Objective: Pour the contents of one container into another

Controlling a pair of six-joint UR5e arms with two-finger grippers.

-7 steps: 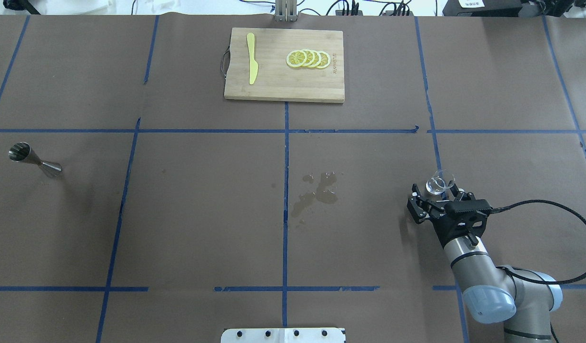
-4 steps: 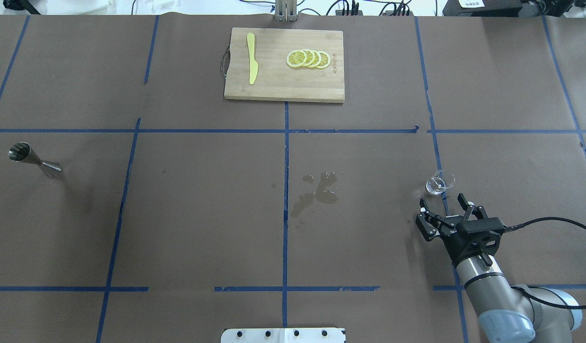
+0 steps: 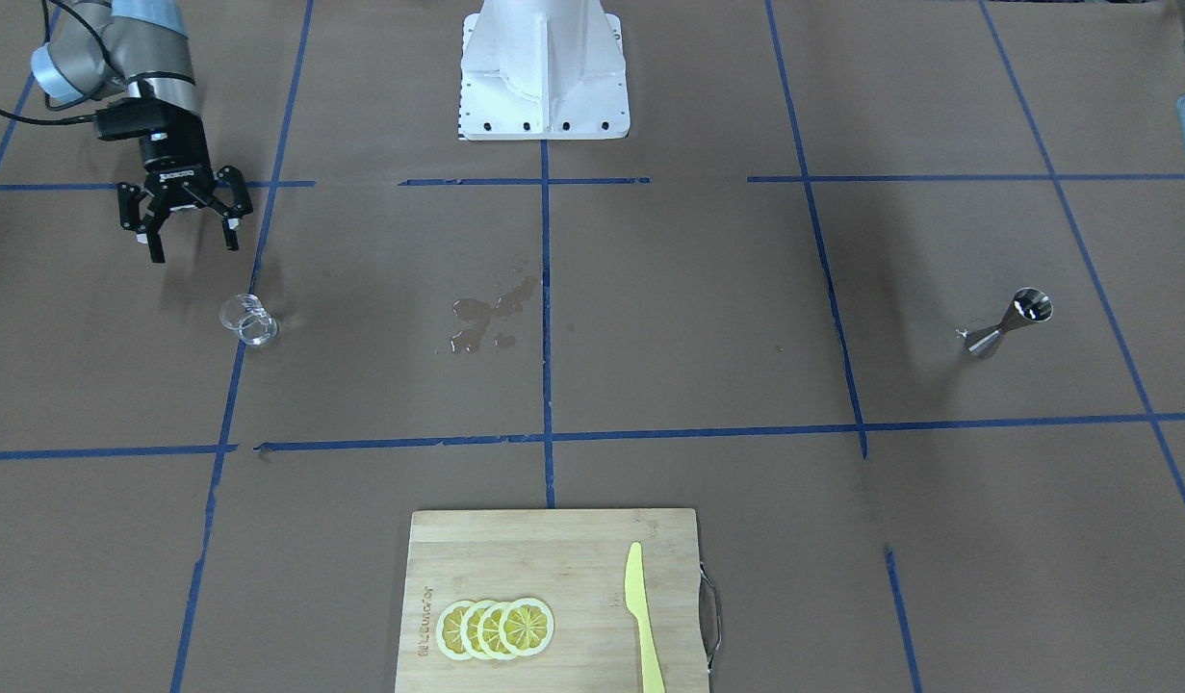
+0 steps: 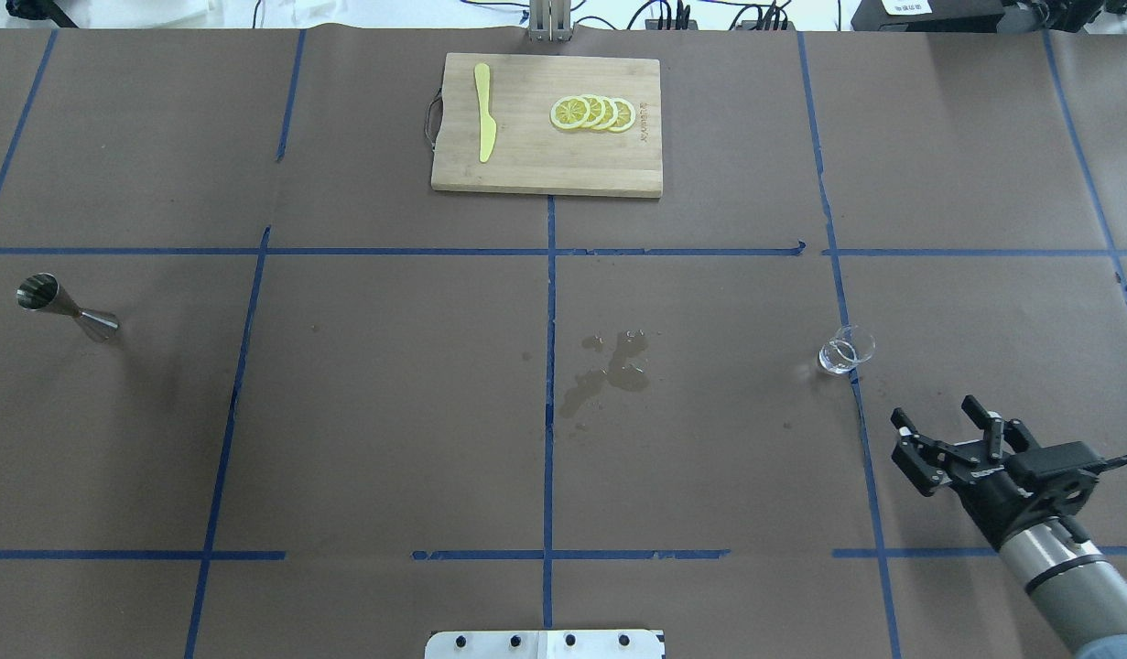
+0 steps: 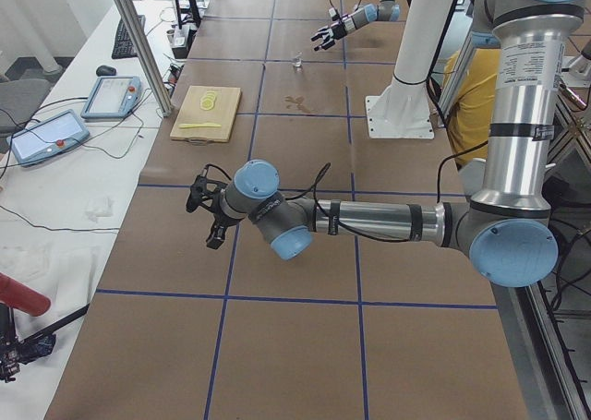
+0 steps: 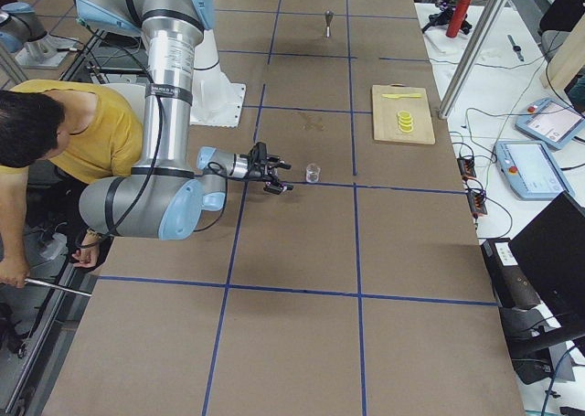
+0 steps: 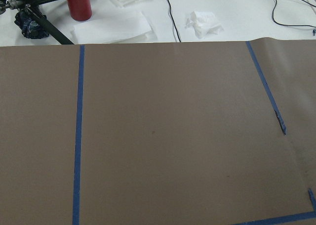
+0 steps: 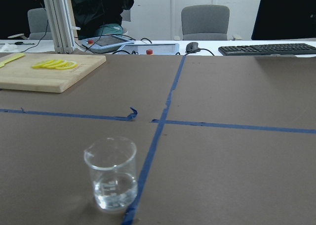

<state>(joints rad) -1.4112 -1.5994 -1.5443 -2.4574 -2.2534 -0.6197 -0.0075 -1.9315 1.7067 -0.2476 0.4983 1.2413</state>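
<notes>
The clear glass measuring cup (image 4: pixel 845 351) stands upright on the brown paper right of centre, with a little clear liquid at its bottom (image 8: pixel 111 173). It also shows in the front view (image 3: pixel 248 320). My right gripper (image 4: pixel 934 412) hovers open and empty, nearer the robot and to the right of the cup, apart from it (image 3: pixel 194 248). The steel jigger (image 4: pixel 67 309) stands far off at the table's left side (image 3: pixel 1011 322). My left gripper (image 5: pixel 199 224) shows only in the exterior left view, open and empty.
A wooden cutting board (image 4: pixel 545 165) at the far centre carries lemon slices (image 4: pixel 592 113) and a yellow knife (image 4: pixel 484 112). A small spill (image 4: pixel 609 371) lies mid-table. A person in a yellow shirt (image 6: pixel 87 133) stands beside the robot's base.
My right gripper, which stood around the glass cup, has drawn back toward the robot and to the right. The cup stays standing where it was. The jigger has not moved.
</notes>
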